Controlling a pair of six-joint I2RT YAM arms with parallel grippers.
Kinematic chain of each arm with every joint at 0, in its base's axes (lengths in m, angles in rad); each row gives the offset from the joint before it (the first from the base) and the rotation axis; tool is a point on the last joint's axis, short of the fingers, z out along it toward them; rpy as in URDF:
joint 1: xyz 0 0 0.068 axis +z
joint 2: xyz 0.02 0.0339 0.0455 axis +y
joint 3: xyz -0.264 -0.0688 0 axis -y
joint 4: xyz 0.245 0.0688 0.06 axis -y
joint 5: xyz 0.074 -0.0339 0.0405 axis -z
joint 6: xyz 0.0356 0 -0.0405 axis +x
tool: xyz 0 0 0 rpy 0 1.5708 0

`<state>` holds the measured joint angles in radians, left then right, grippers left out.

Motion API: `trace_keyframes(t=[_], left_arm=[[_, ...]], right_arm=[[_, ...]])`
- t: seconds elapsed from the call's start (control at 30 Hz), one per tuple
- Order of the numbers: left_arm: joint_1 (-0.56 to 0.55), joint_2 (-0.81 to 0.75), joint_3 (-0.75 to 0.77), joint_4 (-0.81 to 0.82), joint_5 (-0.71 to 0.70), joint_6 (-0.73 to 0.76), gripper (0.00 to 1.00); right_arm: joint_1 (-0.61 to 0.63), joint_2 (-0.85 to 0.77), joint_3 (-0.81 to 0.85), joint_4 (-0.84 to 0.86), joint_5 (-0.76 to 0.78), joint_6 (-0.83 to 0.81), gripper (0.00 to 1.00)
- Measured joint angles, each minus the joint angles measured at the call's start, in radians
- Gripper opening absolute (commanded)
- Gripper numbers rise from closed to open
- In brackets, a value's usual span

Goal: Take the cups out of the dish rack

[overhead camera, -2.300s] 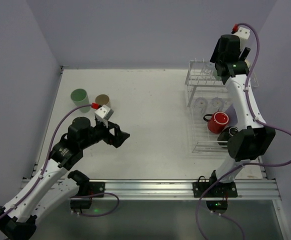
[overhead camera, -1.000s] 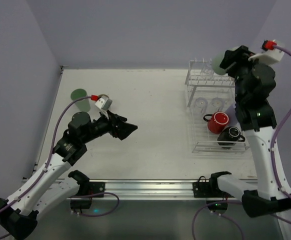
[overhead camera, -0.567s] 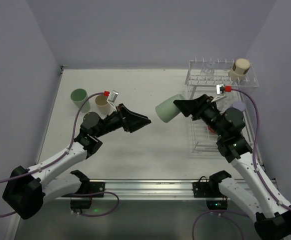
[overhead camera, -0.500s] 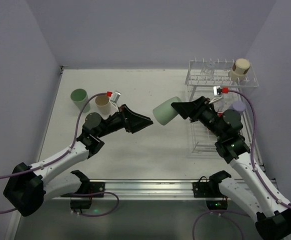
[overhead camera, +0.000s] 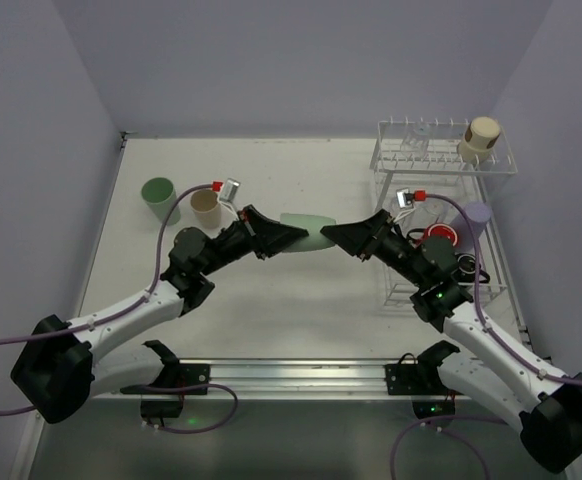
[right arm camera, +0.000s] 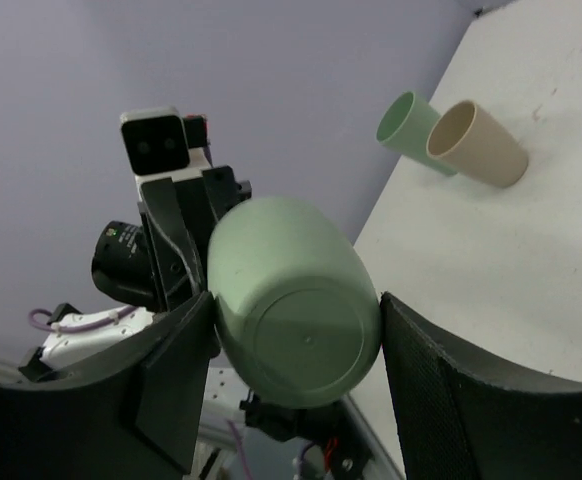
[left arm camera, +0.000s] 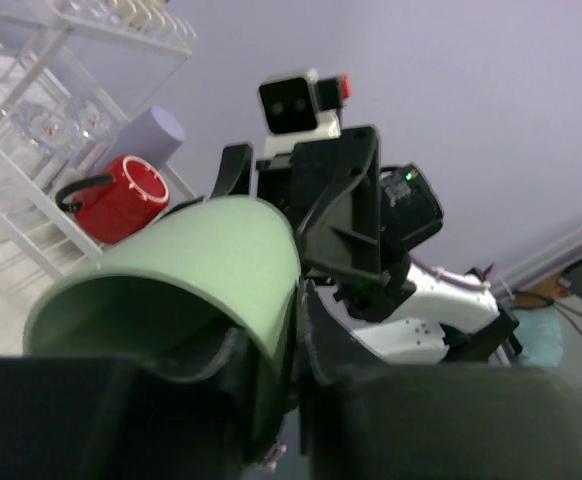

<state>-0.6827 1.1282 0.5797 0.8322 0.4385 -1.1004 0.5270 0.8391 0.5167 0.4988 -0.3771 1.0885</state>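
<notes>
Mid-air handover. Your right gripper (overhead camera: 336, 237) clamps the pale green tumbler (overhead camera: 306, 230) across its base end. Mouth faces your left gripper (overhead camera: 289, 236), which pinches the rim wall, one finger inside, one outside. Double hold probably so the cup is never unsupported. Dish rack (overhead camera: 441, 166) behind right gripper.

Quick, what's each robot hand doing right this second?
Left fingers: closed on the rim of the green cup.
Right fingers: closed around the same cup's base end.
</notes>
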Motion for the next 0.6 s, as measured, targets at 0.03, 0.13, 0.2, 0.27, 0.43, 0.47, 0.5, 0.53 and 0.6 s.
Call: trace_keyframes(t=[0.03,0.13,0.2,0.27,0.43,0.47,0.5,0.53,0.6], left_arm=[[0.001,0.0,0.003,0.001,-0.005,0.003,0.0],[-0.007,-0.033,0.048,-0.101,-0.05,0.069,0.0],[-0.005,-0.05,0.104,-0.232,-0.108,0.144,0.0],[0.006,-0.05,0.199,-0.403,-0.174,0.235,0.0],[0.089,0.034,0.544,-0.863,-0.303,0.469,0.0],[0.117,0.064,0.614,-0.948,-0.329,0.511,0.0],[0.145,0.093,0.673,-1.02,-0.359,0.552,0.0],[0.17,0.121,0.718,-1.088,-0.391,0.591,0.0],[0.223,0.175,0.783,-1.216,-0.44,0.657,0.0]], right_arm=[[0.007,0.006,-0.004,0.008,0.011,0.006,0.6],[0.005,0.014,-0.015,0.027,0.034,0.014,0.98],[0.014,-0.01,-0.017,-0.002,0.042,-0.019,0.99],[0.018,-0.05,-0.017,-0.053,0.056,-0.056,0.99],[0.018,-0.158,-0.011,-0.247,0.129,-0.183,0.99],[0.018,-0.169,-0.01,-0.283,0.143,-0.209,0.99],[0.018,-0.176,-0.01,-0.318,0.156,-0.234,0.99],[0.018,-0.18,-0.01,-0.35,0.167,-0.254,0.99],[0.018,-0.18,-0.01,-0.413,0.183,-0.299,0.99]])
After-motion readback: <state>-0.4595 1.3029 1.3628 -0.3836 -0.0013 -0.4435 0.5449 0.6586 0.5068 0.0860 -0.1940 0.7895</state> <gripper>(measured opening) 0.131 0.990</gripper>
